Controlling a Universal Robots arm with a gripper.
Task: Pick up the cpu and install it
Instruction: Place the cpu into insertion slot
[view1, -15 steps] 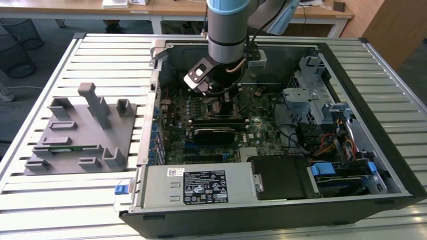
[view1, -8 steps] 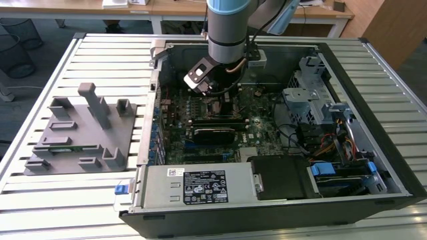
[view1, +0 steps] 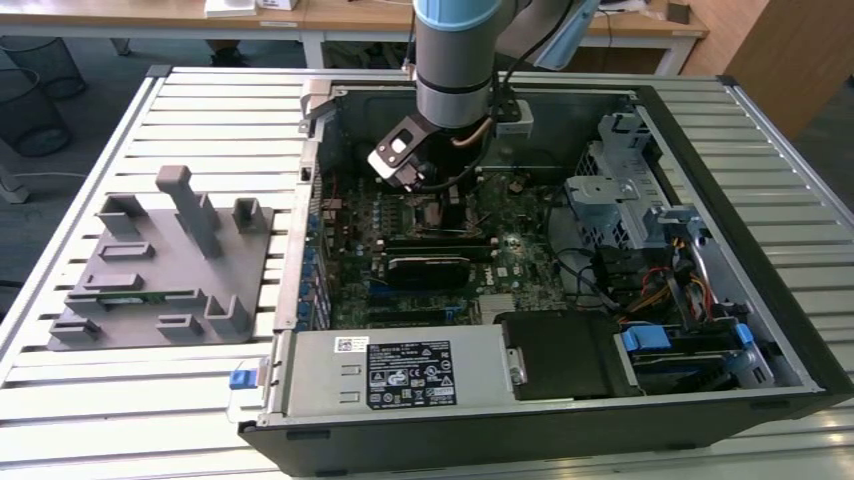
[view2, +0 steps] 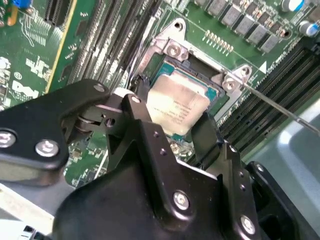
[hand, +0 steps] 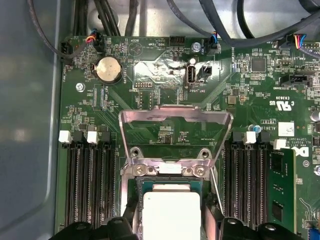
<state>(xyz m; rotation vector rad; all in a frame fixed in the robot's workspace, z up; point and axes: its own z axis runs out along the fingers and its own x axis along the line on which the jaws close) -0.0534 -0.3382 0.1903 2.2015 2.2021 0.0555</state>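
From where I sit, the exterior view has the arm (view1: 454, 60) dropping in from twelve o'clock into the open computer case (view1: 747, 300). Its gripper (view1: 430, 188) is low over the motherboard (view1: 441, 235), near the case's far wall. A grey fixture tray (view1: 147, 265) lies out at nine o'clock, on the exterior view's left, and the power supply (view1: 400, 370) sits at six. In the second wrist view I see the cpu (view2: 181, 102) flat over the socket (view2: 167, 65), silver top facing the camera. The gripper (view2: 174, 111) is part open around it, with the black fingers (view2: 145, 120) clear of two opposite edges. The thin lever (view2: 280, 107) juts clear beside the socket. In the first wrist view the cpu (hand: 171, 212) is square with the socket frame. It is nearly square itself, so I can't call a long axis. The gripper (hand: 170, 222) flanks it. Calling the raised load plate (hand: 175, 117) twelve o'clock from the chip, memory slots (hand: 90, 185) run at nine and three, and a coin cell (hand: 109, 69) lies past the plate towards eleven. I cannot tell whether the chip is fully seated or just above its bed.
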